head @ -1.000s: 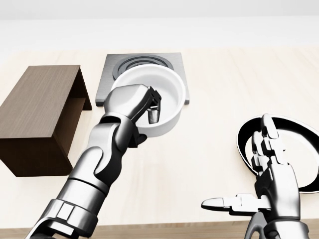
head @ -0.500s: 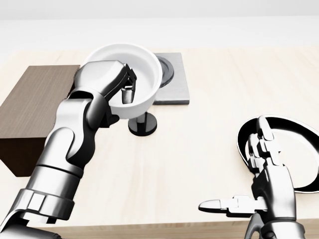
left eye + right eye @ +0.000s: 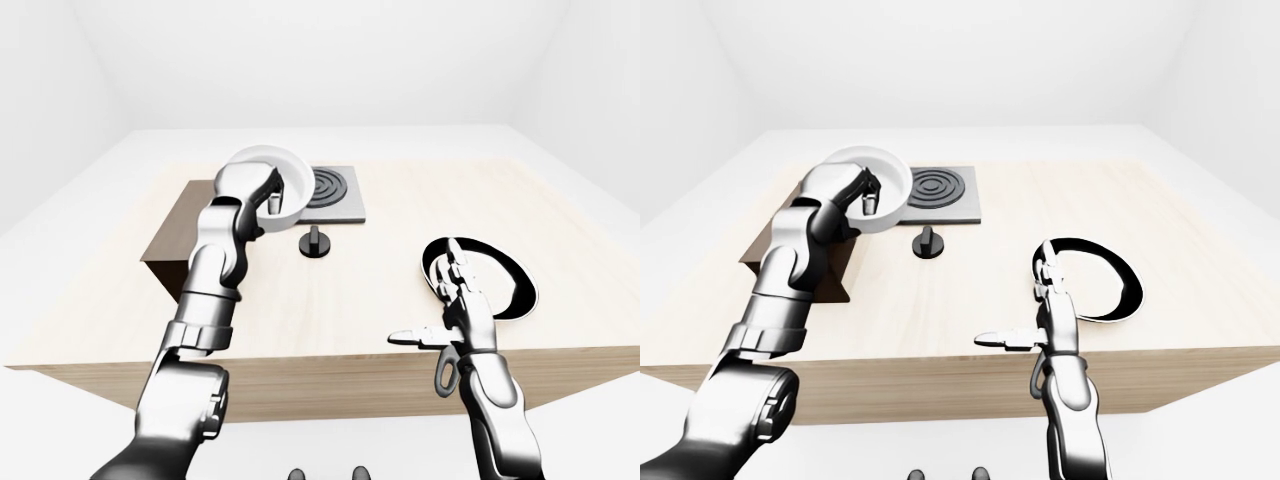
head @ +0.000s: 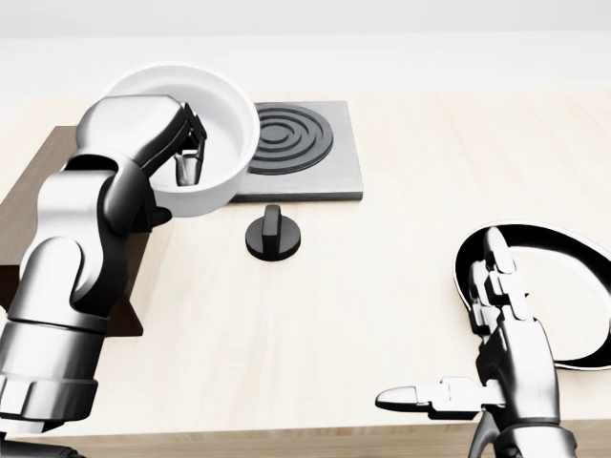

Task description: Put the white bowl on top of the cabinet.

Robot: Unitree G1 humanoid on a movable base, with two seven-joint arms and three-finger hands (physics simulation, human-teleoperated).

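here the left hand (image 4: pixel 158 143) fingers clamp the white bowl (image 4: pixel 215 119) rim; right hand (image 4: pixel 506 353) fingers spread.

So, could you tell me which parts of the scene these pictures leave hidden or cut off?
- Cabinet: in the head view the left arm covers most of it and the left edge cuts it off.
- White bowl: its underside is unseen, and the left hand hides part of its rim.
- Black-rimmed plate: cut off by the head view's right edge, partly behind the right hand.
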